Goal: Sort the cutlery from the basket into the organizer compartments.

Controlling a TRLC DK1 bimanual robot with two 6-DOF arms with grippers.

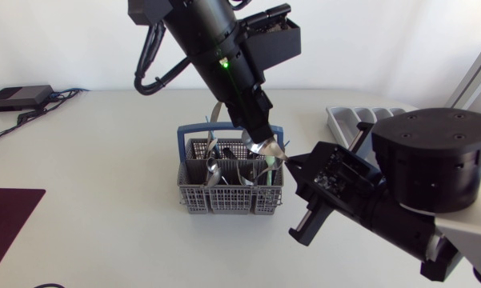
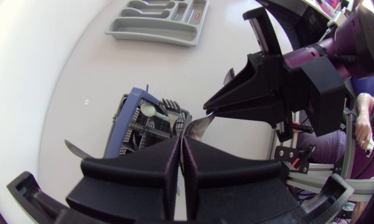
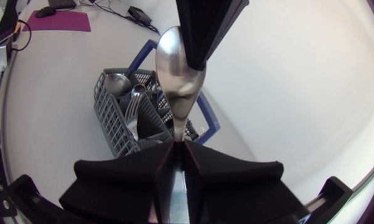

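Item: one steel spoon, held in the air over the end of the basket nearer the right arm, well clear of the organizer. Long axis: along the line joining the two grippers, bowl toward the left gripper, handle toward the right gripper. Left gripper: fingers pressed close, pinching the far edge of the bowl. Its arm reaches nearly level across the table to a point above the basket. Right gripper: fingers drawn together on the handle end, which vanishes between them. Its arm comes in low from the side and is levelled toward the basket, its fingertips meeting the left gripper's nearly nose to nose. Basket: grey mesh with a blue handle, standing mid-table and holding further cutlery upright, including a fork and a green-handled piece. Organizer: grey tray with several compartments, lying flat beyond the right arm. Also on the table: a dark red mat and a black box with cables.
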